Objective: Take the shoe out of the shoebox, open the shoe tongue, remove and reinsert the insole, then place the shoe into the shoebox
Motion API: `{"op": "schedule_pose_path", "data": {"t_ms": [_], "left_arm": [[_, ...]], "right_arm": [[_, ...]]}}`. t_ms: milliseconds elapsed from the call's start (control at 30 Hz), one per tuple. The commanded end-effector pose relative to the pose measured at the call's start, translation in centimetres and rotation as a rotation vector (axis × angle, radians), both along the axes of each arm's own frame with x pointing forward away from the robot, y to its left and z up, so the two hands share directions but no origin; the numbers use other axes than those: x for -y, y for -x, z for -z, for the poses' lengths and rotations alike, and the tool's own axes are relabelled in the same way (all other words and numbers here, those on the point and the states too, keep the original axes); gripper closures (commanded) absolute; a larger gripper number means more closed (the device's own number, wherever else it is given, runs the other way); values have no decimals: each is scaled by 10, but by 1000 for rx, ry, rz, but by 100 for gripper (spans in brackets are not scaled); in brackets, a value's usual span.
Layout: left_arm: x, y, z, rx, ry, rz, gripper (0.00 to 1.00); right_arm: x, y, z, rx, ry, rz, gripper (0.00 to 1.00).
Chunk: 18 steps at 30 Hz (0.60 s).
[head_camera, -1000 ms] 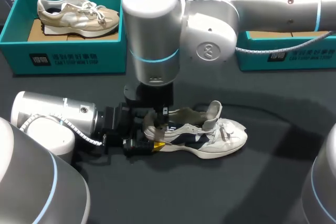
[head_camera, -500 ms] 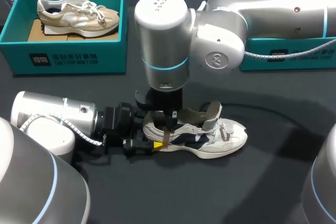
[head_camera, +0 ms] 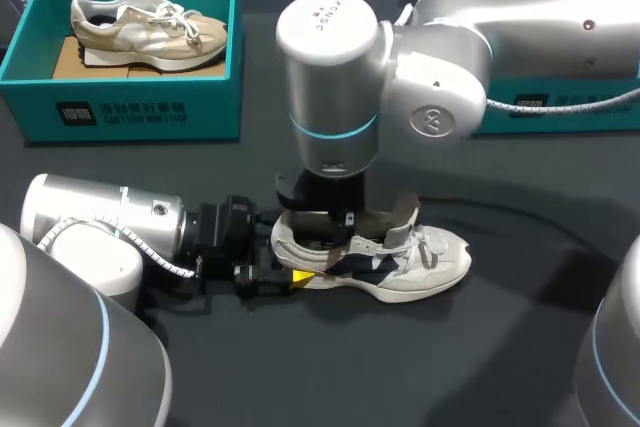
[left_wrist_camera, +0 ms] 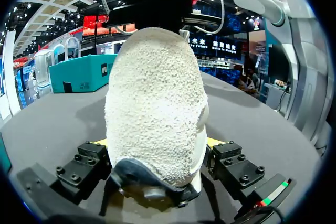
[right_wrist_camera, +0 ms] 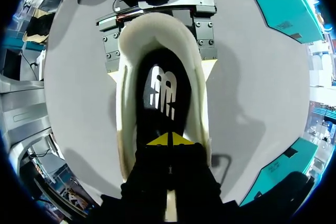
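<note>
A white and navy shoe [head_camera: 420, 257] lies on its sole on the dark table, toe to the right, tongue [head_camera: 405, 212] pulled up. My left gripper [head_camera: 295, 275] comes in low from the left, and its fingers press the fuzzy heel [left_wrist_camera: 155, 103] from both sides. My right gripper [head_camera: 330, 239] hangs straight down into the shoe's opening. In the right wrist view its yellow tips [right_wrist_camera: 170, 141] are shut together just over the black insole [right_wrist_camera: 163, 93]; nothing shows pinched between them. The left gripper [right_wrist_camera: 160, 71] flanks the heel ahead of them.
A teal shoebox [head_camera: 40, 57] at the back left holds a beige shoe [head_camera: 150, 27]. A second teal box [head_camera: 560, 102] stands at the back right, partly behind my right arm. Bare table lies in front of and to the right of the shoe.
My right arm has shifted to the right and come lower, bringing its gripper down into the shoe's opening. The left arm and the shoe have stayed put.
</note>
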<state>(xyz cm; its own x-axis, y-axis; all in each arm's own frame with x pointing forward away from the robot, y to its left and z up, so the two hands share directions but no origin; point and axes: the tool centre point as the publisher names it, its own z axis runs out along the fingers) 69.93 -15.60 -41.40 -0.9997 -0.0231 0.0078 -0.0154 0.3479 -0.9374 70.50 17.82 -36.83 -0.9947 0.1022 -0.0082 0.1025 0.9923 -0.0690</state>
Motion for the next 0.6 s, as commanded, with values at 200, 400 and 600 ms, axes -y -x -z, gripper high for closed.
{"op": "schedule_pose_path", "data": {"t_ms": [200,400,600], "left_arm": [[2,-1,3,0,-3,-1,100],[2,-1,3,0,-3,-1,100],[2,-1,3,0,-3,-1,100]], "right_arm": [[8,-2,12,-16,-15,9,68],[9,-2,16,-21,-20,8,61],[11,-3,28,-79,-46,13,58]]}}
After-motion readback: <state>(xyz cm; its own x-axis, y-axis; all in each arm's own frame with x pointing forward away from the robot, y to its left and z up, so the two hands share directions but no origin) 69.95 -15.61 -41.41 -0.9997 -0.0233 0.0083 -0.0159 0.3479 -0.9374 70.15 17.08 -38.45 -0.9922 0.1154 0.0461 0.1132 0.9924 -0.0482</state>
